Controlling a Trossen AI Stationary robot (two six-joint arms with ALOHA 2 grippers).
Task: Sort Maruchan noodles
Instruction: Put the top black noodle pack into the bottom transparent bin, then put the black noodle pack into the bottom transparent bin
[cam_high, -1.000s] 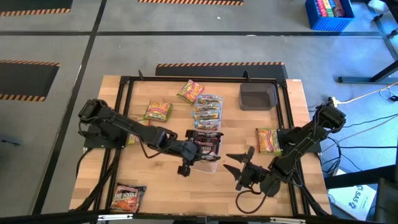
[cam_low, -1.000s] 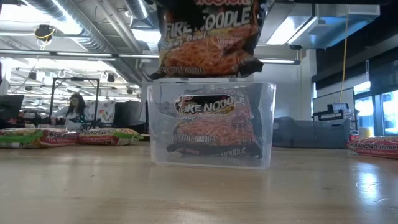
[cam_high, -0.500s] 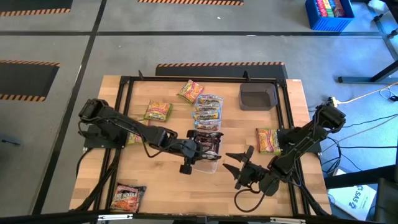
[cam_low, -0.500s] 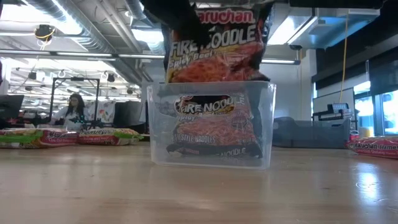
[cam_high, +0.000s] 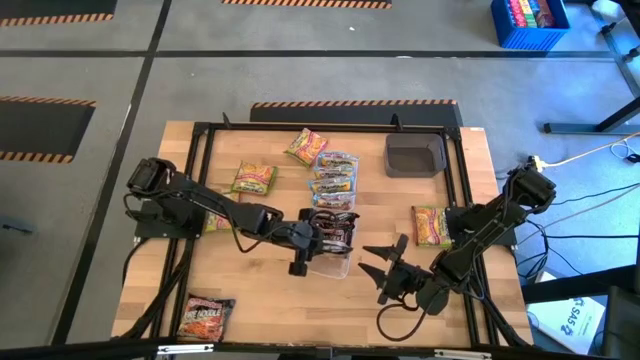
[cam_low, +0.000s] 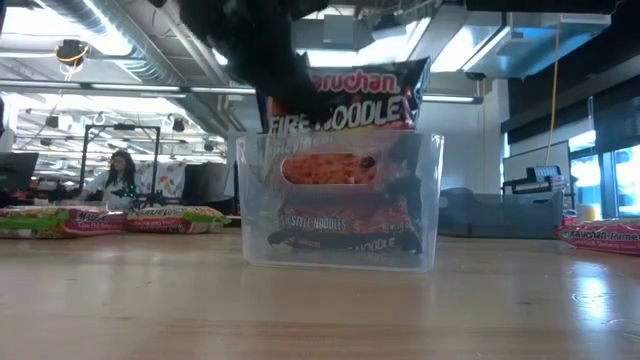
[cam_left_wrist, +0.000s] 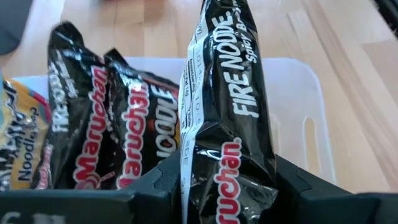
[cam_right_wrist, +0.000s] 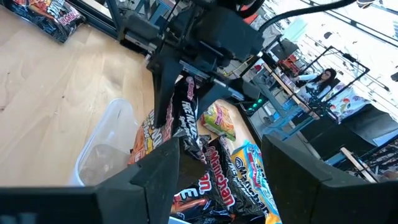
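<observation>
- Near edge of tabletop (cam_high: 250, 290), left corner: lone maroon packet (cam_high: 205, 318), well apart from the rest.
- Right gripper (cam_high: 383, 272) parked beside clear tub (cam_high: 330, 262), fingers spread wide, grasping nothing.
- Left gripper (cam_high: 318, 238) over tub, clenched on Fire Noodle packet (cam_left_wrist: 227, 106); packet upright, lower half inside tub per low view.
- Tub contents: more maroon packets (cam_left_wrist: 102, 118), packed alongside held one; seen in left wrist view, partly hidden from above by the arm.
- Mid tabletop: yellow-green packet (cam_high: 431, 225) by right arm, another (cam_high: 254, 178) left of centre.
- Farther: blue-orange packets (cam_high: 334, 180) in a row, one more yellow-green (cam_high: 306, 146), dark grey tray (cam_high: 414, 155).
- Low and right wrist views only: person (cam_low: 122, 172) in room beyond.
</observation>
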